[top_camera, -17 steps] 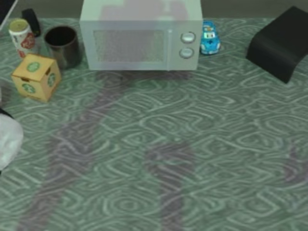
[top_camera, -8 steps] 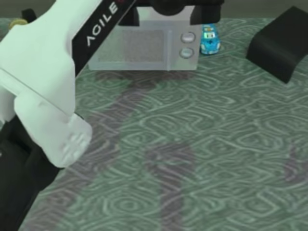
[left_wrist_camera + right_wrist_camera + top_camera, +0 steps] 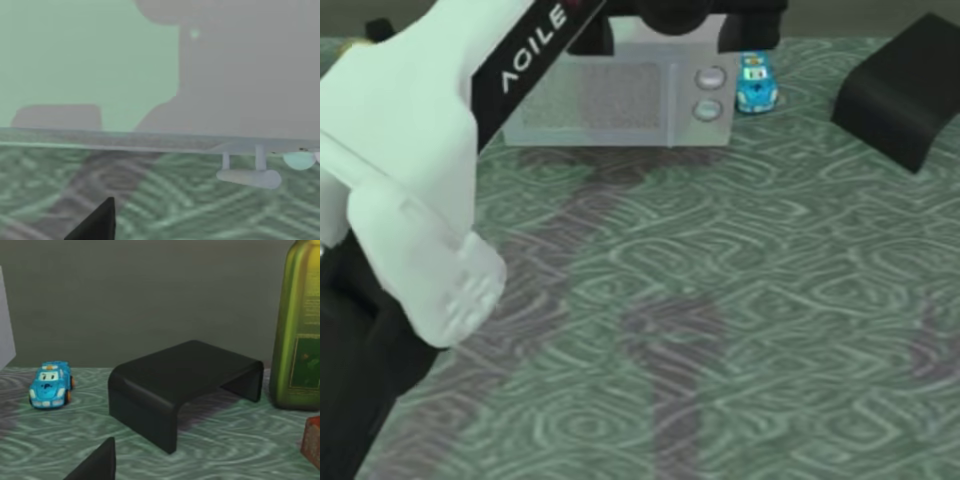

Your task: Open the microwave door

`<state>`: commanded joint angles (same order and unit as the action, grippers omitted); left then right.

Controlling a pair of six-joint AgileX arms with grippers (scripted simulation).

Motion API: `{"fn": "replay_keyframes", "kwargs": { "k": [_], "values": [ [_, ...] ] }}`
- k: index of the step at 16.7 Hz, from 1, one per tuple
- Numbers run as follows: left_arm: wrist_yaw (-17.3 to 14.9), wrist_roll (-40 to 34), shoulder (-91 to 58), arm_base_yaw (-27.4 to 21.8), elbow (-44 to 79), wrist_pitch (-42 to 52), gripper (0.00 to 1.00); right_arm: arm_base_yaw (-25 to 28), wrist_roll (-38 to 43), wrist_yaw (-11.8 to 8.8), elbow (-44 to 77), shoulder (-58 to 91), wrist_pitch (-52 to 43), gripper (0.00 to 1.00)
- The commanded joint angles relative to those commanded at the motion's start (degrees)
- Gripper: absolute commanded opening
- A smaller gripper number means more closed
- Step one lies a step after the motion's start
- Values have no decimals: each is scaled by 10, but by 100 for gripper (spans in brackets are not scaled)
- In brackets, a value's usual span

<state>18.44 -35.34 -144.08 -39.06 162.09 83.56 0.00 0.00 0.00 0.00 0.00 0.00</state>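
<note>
The pale microwave (image 3: 650,135) stands at the back of the table, its top partly under my left arm. The microwave door (image 3: 595,95) with its speckled mesh window lies flush and shut. In the left wrist view I look down on the microwave's top (image 3: 240,75) and see the slim door handle (image 3: 248,176) sticking out past the front edge, next to a knob (image 3: 299,160). My left gripper (image 3: 685,15) hangs open above the microwave's rear; one dark fingertip (image 3: 100,222) shows, touching nothing. My right gripper (image 3: 142,470) is open, parked off to the right.
A blue toy car (image 3: 756,82) sits just right of the microwave. A black angular box (image 3: 900,85) stands at the back right, and beside it are a green bottle (image 3: 297,325) and a red item (image 3: 312,445). My left arm (image 3: 410,180) covers the table's left side.
My left arm swung in from the left edge and reached over the microwave, hiding the cup, box and can at the back left. In the last half second it barely shifted.
</note>
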Motion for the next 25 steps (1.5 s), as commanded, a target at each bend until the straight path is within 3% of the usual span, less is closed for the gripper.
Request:
{"fn": "replay_keyframes", "kwargs": {
  "k": [7,12,25],
  "values": [
    [-8,20,14,21,-156,-147,100,0,0,0,0,0,0,100],
    [-9,21,15,23,-167,-159,100,0,0,0,0,0,0,100],
    [-9,21,15,23,-167,-159,2,0,0,0,0,0,0,100]
  ]
}}
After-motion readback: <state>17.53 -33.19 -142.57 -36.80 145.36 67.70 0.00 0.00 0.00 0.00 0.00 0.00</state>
